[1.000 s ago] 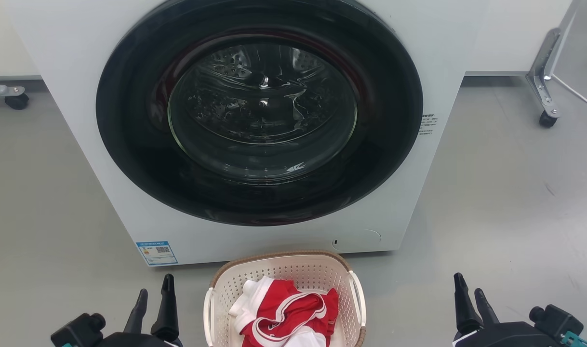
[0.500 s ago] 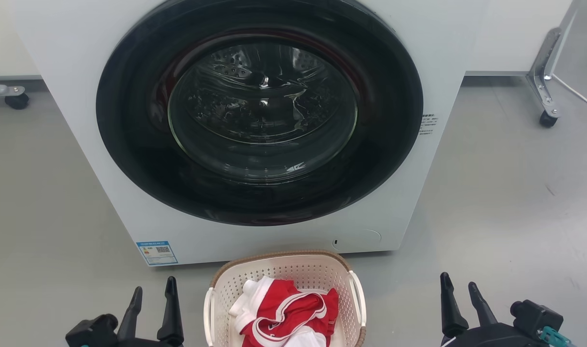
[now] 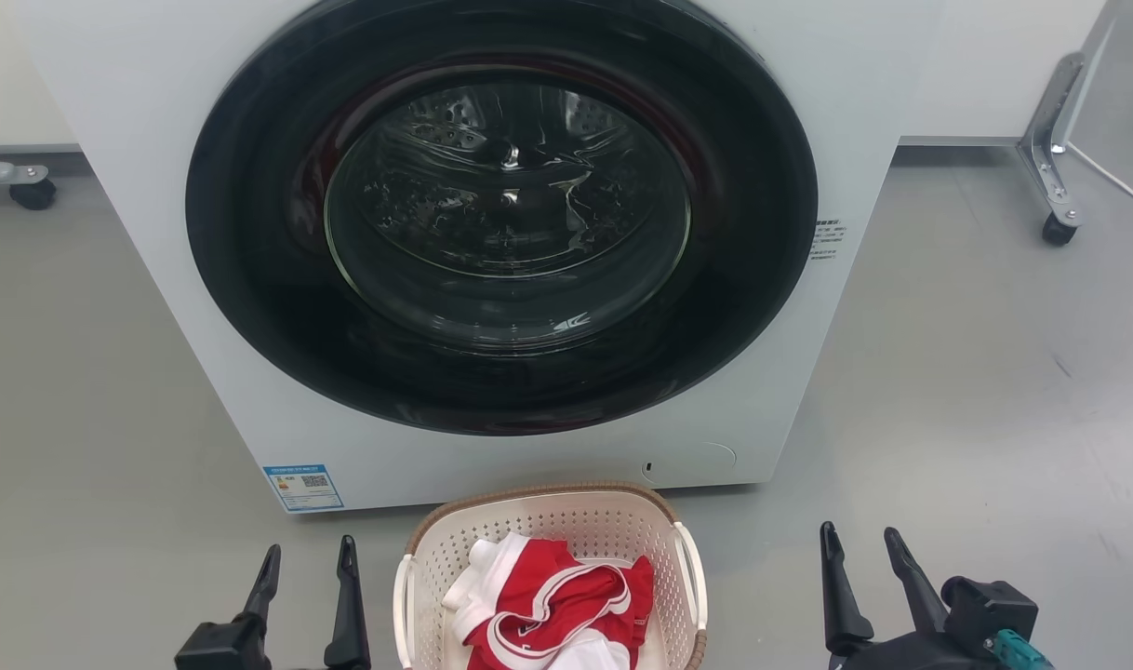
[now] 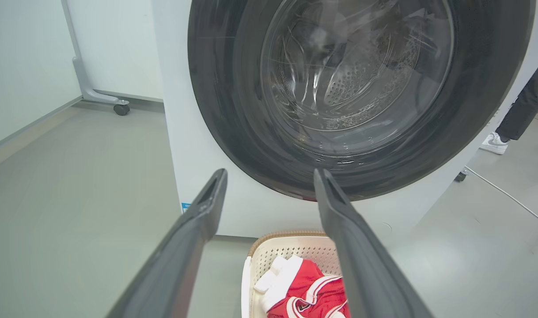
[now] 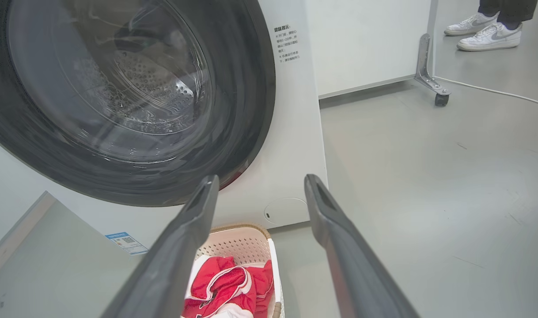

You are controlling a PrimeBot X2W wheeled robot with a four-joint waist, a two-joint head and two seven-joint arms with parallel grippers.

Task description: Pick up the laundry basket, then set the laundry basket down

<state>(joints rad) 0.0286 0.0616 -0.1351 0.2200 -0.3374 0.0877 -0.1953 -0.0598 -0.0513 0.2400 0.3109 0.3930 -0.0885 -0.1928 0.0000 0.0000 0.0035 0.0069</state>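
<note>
The laundry basket [image 3: 585,526] is cream-white and perforated with a brown woven-look rim; it sits on the floor at the bottom centre of the head view, right before the washing machine. Red and white clothes [image 3: 553,605] lie in it. My left gripper [image 3: 308,551] stands open just left of the basket's white side handle [image 3: 401,605], not touching it. To the basket's right my right gripper [image 3: 859,540] is open as well, a wider gap from the handle there [image 3: 695,582]. The wrist views show the basket [image 4: 291,247] [image 5: 238,243] low between open fingers, with nothing held.
A white washing machine [image 3: 157,233] with a big dark round door [image 3: 501,214] fills the space ahead. Grey floor lies on both sides. A wheeled metal frame [image 3: 1050,158] stands far right, a caster [image 3: 32,194] far left. A person's shoes [image 5: 485,33] are beyond the frame.
Both grippers have moved inward toward the basket: the left one to the right, the right one to the left. The basket and clothes have not moved.
</note>
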